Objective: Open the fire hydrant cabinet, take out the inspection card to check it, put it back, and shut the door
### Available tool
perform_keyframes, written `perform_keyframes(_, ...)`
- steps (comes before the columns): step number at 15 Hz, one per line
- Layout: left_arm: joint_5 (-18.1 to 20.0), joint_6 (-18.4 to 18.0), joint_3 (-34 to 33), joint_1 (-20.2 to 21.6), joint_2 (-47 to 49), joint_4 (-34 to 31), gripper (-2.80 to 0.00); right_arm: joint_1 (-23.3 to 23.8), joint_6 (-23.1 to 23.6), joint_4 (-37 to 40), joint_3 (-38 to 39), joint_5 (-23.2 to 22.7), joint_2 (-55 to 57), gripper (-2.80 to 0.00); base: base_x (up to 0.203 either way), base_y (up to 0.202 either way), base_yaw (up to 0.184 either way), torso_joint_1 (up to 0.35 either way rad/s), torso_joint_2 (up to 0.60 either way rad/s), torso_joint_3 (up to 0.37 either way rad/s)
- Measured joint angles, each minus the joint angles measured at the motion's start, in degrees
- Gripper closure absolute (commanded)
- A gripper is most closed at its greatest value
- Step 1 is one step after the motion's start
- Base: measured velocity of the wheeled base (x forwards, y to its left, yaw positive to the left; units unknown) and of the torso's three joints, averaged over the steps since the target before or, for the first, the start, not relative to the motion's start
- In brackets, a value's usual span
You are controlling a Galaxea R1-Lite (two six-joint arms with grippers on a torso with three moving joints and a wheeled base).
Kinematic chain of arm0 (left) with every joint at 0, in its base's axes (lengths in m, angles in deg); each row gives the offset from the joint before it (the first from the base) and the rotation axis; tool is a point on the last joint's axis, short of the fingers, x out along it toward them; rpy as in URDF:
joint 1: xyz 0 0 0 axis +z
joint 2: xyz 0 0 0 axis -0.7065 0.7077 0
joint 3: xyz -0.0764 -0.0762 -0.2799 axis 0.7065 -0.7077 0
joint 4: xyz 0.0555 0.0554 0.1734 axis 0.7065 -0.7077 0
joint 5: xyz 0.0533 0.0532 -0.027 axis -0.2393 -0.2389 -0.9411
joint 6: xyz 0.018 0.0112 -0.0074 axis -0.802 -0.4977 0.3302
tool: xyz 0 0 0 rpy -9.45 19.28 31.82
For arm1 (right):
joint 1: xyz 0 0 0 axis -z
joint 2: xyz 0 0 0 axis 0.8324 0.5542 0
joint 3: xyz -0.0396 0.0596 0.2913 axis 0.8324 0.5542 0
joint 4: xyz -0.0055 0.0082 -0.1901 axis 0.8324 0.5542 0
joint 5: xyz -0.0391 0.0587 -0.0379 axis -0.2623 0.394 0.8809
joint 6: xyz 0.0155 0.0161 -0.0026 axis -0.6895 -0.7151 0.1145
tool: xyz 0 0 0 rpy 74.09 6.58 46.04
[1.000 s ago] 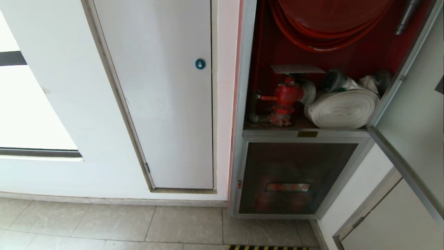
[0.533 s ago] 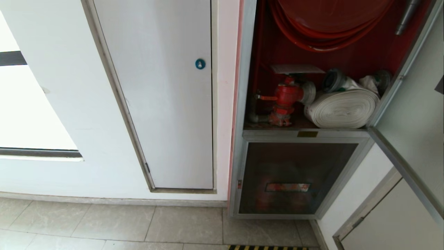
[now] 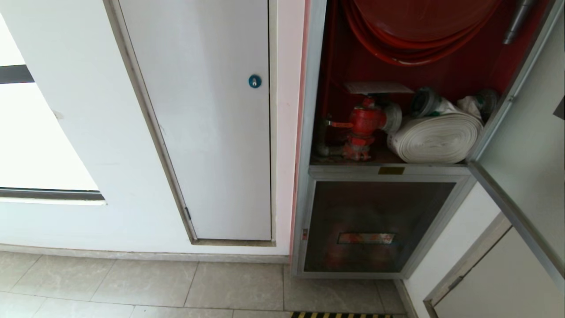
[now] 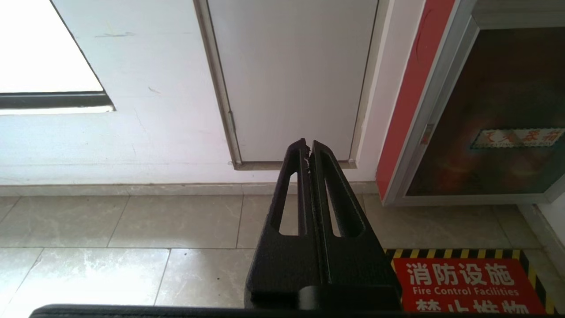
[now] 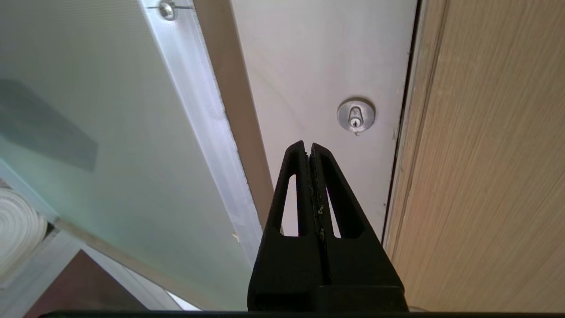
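White wall fills the head view's left, with a white panel door (image 3: pixel 212 132) set in it and pale floor tiles (image 3: pixel 132 287) running along the wall's foot. Right of that panel stands the cabinet (image 3: pixel 309 132), its silver frame edge upright and its red inside exposed. The door (image 3: pixel 525 145) is swung wide to the right, its lower frame edge slanting toward the view's right corner. On the cabinet's shelf, the valve (image 3: pixel 364 126) sits near the left wall and the rolled hose (image 3: pixel 435 137) fills the right side, touching the shelf's front edge. The card (image 3: pixel 377 87) lies flat on top of the valve, below the hose reel (image 3: pixel 419 31). Under the shelf, a lower glass door (image 3: pixel 375 225) is closed.

Neither arm appears in the head view. The left gripper (image 4: pixel 308 148) hangs clenched and empty above the tiles, near a floor sign (image 4: pixel 463 282). The right gripper (image 5: pixel 308 150) is clenched and empty too, pointing at a pale panel with a keyhole (image 5: pixel 355 115), just beside the door's frame edge (image 5: pixel 207 132).
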Motion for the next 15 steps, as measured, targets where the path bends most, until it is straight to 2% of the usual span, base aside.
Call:
perform_keyframes(11,0.01,0.0,0.0,0.0,0.0,0.0,0.0,5.47,-1.15,-2.24,-0.5,-4.26,4.22,0.0,0.0,0.0,0.0,0.0,0.0,0.0)
perform_keyframes(15,0.01,0.0,0.0,0.0,0.0,0.0,0.0,6.01,-1.15,-2.57,-0.52,-4.66,5.53,0.0,0.0,0.0,0.0,0.0,0.0,0.0)
